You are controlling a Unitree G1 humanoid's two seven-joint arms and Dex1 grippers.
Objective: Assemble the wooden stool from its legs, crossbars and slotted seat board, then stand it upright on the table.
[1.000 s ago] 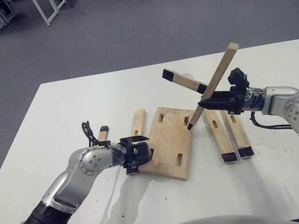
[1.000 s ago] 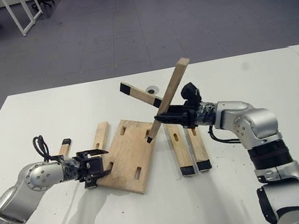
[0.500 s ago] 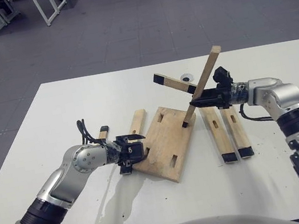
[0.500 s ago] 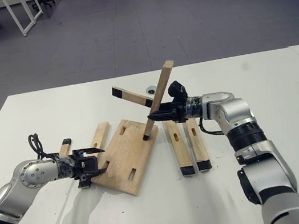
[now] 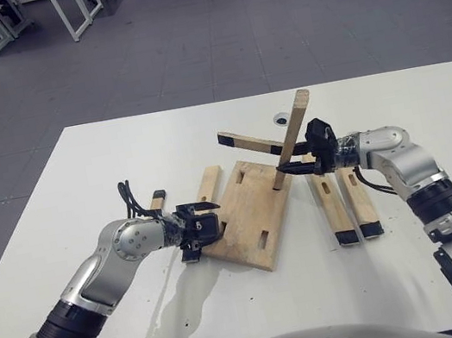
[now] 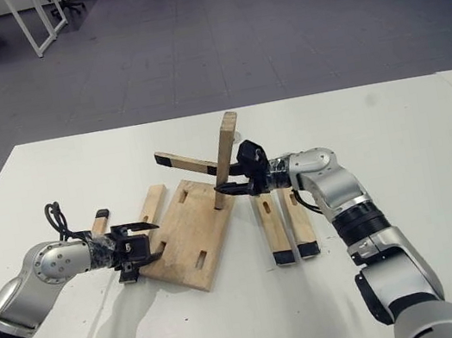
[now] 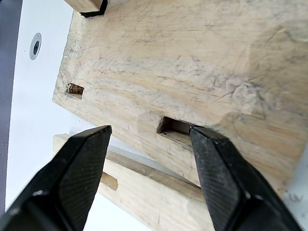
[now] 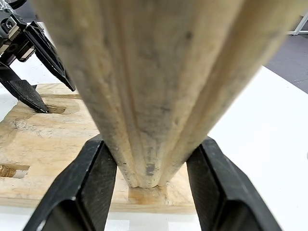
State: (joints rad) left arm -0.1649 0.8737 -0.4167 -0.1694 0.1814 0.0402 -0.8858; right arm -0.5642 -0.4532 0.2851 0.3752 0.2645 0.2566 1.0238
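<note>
The slotted seat board (image 5: 252, 217) lies tilted on the white table (image 5: 118, 153). My left gripper (image 5: 203, 231) is open at the board's near left corner, one finger at a slot (image 7: 175, 127) in the board and the other out past the board's edge. My right gripper (image 5: 297, 166) is shut on a wooden leg (image 5: 294, 132) that stands nearly upright. The leg's lower end rests at a slot near the board's far right corner (image 8: 144, 190). A crossbar (image 5: 247, 141) with a black tip sticks out leftward from this leg.
Two more wooden pieces (image 5: 330, 203) (image 5: 360, 202) lie side by side to the right of the board. Another piece (image 5: 208, 185) and a short black-tipped one (image 5: 156, 201) lie to its left. A round hole (image 5: 282, 116) sits in the table behind.
My right gripper has carried the leg and crossbar to the left and stood the leg more upright, its lower end now on the board. The left gripper has hardly moved.
</note>
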